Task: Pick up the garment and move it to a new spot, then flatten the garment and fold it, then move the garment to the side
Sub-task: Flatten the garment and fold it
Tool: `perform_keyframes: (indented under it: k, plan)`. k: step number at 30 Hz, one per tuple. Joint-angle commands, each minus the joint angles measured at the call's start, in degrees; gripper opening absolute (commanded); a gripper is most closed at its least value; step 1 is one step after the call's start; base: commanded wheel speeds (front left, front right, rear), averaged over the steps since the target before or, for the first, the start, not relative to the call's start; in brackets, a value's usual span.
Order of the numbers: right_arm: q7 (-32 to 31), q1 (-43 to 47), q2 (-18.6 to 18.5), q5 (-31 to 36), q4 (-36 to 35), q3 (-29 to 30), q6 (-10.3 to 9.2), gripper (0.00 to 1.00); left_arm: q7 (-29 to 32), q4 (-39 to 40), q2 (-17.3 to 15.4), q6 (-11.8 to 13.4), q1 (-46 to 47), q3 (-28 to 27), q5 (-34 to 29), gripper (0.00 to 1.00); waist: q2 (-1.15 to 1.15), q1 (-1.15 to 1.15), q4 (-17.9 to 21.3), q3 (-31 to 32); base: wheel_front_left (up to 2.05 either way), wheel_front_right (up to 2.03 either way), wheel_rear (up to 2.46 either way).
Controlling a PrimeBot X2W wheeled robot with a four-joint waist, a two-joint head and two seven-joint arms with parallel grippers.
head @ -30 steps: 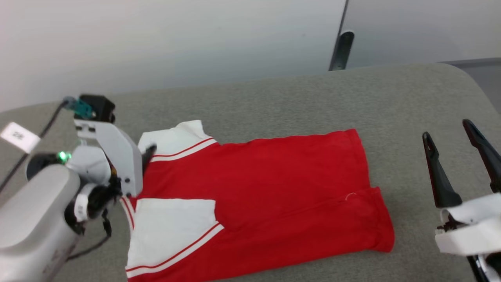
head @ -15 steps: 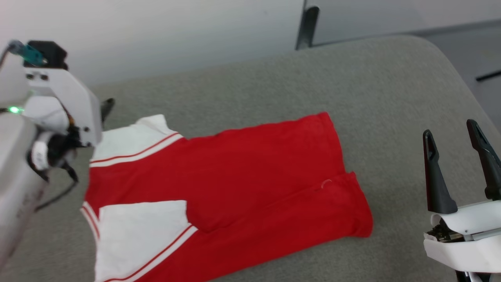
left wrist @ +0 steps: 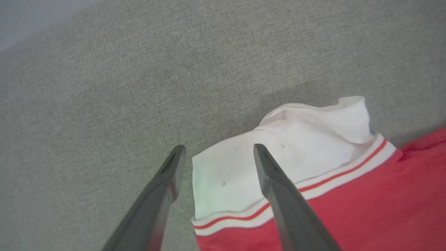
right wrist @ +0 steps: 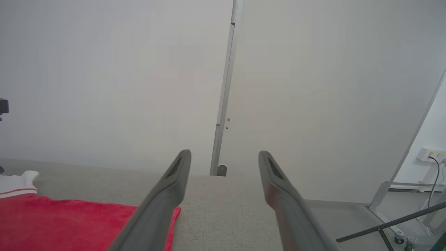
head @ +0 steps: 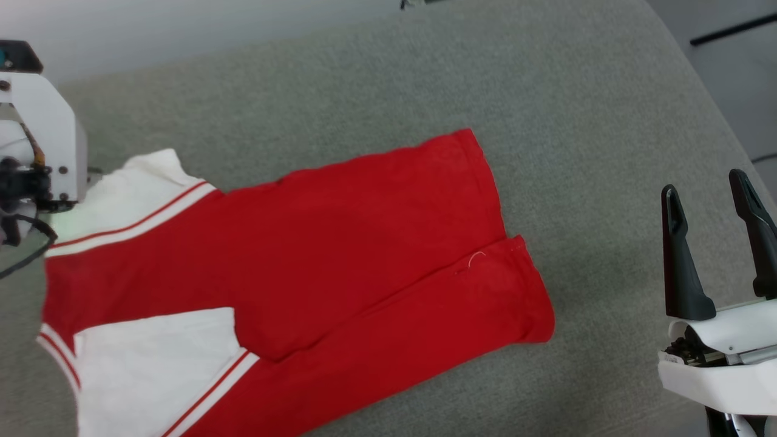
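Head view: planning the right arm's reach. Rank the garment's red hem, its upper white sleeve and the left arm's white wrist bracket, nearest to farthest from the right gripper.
1. The red hem, closest, to the left of the right gripper.
2. The upper white sleeve, far left.
3. The white wrist bracket, at the left edge.

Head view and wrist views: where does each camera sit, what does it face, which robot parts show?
Head view: on the head, looking down at the garment on the grey surface; right claw, left arm show.
Left wrist view: along the open left claw, down at the garment's white sleeve.
Right wrist view: along the right claw, level toward the wall.
Shared: all show the garment.
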State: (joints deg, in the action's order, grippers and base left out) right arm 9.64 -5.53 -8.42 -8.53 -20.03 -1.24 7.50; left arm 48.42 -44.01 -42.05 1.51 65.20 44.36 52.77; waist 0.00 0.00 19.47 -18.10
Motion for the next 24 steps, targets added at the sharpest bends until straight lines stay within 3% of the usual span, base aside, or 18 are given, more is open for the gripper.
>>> perform_keyframes:
  k: [1, 8, 15, 16, 18, 19, 24]
  plan:
    - [0.05, -0.97, 0.11, -0.60, -0.13, -0.21, -0.02, 1.00, 0.76, -0.94, 0.17, -0.20, 0.95, 0.48, -0.79, 1.00, 0.00, 0.00, 1.43, -2.23, 0.00, 0.00, 0.00]
    - [-0.53, -1.50, -0.07, -1.83, 0.21, 0.03, -0.02, 1.00, 6.67, -5.71, 0.87, 0.14, 3.00, 2.38, -1.25, 1.00, 0.00, 0.00, 1.28, -3.67, 0.00, 0.00, 0.00]
    - [-1.76, -2.46, 0.22, -3.83, 0.30, 0.08, -0.02, 1.00, 8.81, -9.01, 2.29, 1.61, 2.86, 2.05, 0.18, 1.00, 0.00, 0.00, 0.77, -4.48, 0.00, 0.00, 0.00]
    - [-2.21, -2.74, 0.23, -4.24, 0.29, 0.16, -0.02, 1.00, 9.12, -9.39, 2.57, 1.69, 2.83, 2.18, 0.20, 0.94, 0.00, 0.00, 0.71, -4.57, 0.00, 0.00, 0.00]
    - [-3.28, -3.51, -0.44, -4.47, 0.06, 0.21, -0.02, 1.00, 9.24, -9.81, 3.38, 1.99, 2.80, 1.77, 0.96, 0.39, 0.00, 0.00, 0.55, -4.73, 0.00, 0.00, 0.00]
    - [-4.03, -3.60, -0.51, -5.05, 0.11, 0.18, -0.02, 1.00, 9.05, -9.86, 3.70, 1.72, 2.89, 1.73, 0.96, 0.00, 0.00, 0.00, 0.44, -4.81, 0.00, 0.00, 0.00]
    - [-9.33, -5.72, -1.36, -8.17, 0.58, -0.62, -0.02, 1.00, 8.72, -10.25, 5.08, 1.10, 3.91, 1.98, 1.05, 0.00, 0.00, 0.00, -0.17, -5.25, 0.00, 0.00, 0.00]
